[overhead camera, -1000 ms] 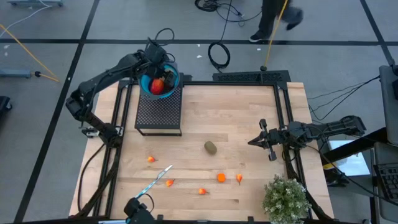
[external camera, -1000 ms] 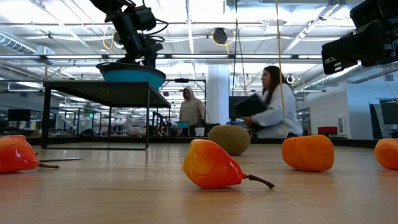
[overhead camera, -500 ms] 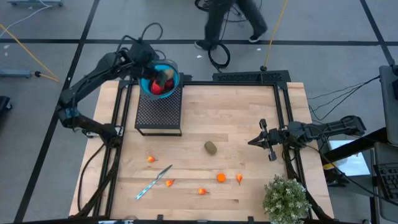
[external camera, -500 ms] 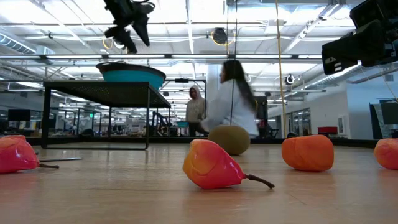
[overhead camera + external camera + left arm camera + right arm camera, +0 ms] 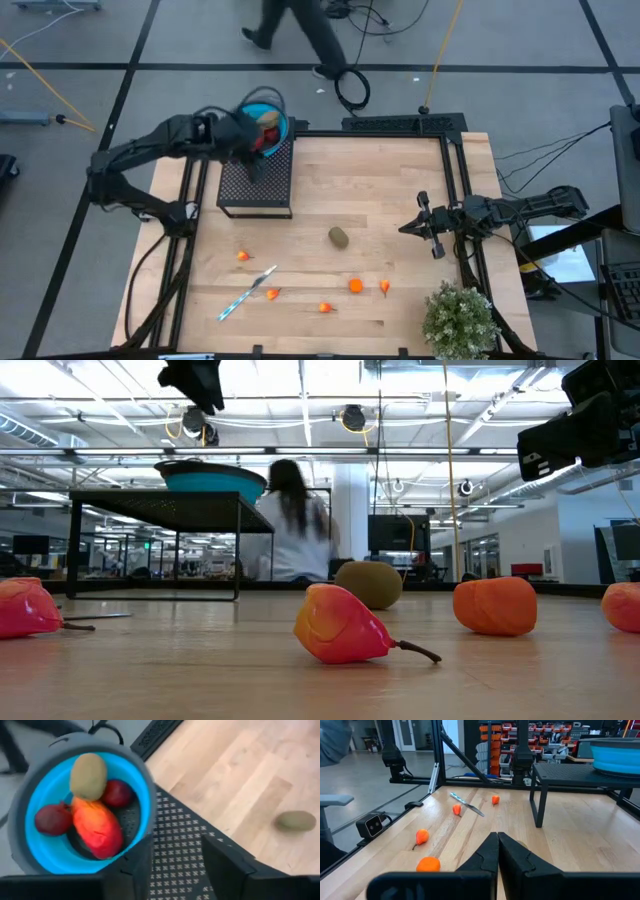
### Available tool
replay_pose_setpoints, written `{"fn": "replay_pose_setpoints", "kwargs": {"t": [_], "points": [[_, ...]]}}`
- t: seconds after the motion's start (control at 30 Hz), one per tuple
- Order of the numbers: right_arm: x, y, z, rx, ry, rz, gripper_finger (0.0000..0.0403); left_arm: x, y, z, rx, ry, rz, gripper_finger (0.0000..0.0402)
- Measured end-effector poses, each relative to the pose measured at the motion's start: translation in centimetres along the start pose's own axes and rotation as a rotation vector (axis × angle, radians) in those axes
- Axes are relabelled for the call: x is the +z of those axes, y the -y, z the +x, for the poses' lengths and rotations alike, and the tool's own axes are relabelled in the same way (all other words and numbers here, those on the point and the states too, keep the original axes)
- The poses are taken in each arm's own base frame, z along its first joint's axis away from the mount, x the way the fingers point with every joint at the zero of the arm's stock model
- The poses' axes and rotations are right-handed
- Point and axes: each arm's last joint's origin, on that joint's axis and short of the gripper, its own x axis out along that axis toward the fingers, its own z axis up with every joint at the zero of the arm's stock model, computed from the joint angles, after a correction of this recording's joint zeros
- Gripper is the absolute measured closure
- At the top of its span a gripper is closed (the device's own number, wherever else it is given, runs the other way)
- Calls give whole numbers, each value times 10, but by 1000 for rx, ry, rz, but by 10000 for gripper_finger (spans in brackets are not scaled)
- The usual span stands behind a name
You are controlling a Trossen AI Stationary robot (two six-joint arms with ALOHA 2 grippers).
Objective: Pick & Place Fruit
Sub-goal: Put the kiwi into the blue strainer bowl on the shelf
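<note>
Pale wood planks make up the desk (image 5: 400, 200), with a dark mesh stand (image 5: 256, 183) at its far left corner and a blue bowl (image 5: 268, 122) on the stand's far end. Four fruit already lie in the bowl: a kiwi (image 5: 88, 776), two dark red round pieces (image 5: 52, 819), and a larger red-orange piece (image 5: 97, 827) whose long axis slants across the bowl floor. Left on the desk are an olive-brown kiwi (image 5: 339, 237) near the middle and small orange pieces (image 5: 355, 285) strung along the near side, several of them pear-shaped with thin stems.

The fruit is judged to be light, hard moulded plastic, smooth and apt to roll or slip; no fragility is expected. The kiwi's long axis lies diagonally, from far left to near right, so a grip across its short waist is advised. The stemmed piece nearest the low camera (image 5: 335, 625) lies on its side with its stem trailing along the desk; the body, not the stem, should be taken.

A silver-blue knife (image 5: 248, 291) lies among the orange pieces, and a green plant (image 5: 460, 320) stands at the near right corner.

The left end effector (image 5: 250, 155) hangs above the stand beside the bowl, fingers partly apart and holding nothing. The right end effector (image 5: 410, 227) waits at the right side, pinched closed and empty.
</note>
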Motion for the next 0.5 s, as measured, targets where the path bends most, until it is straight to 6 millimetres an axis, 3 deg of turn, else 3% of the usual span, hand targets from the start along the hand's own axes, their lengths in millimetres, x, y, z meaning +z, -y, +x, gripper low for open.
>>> {"fn": "replay_pose_setpoints", "kwargs": {"t": [0.2, 0.5], "points": [[0, 0, 0, 3, -1, 0, 403, -11, 28, -7, -23, 24, 55, 296], [0, -3, 0, 110, -4, 0, 403, -46, 68, 4, -57, -16, 144, 374]]}}
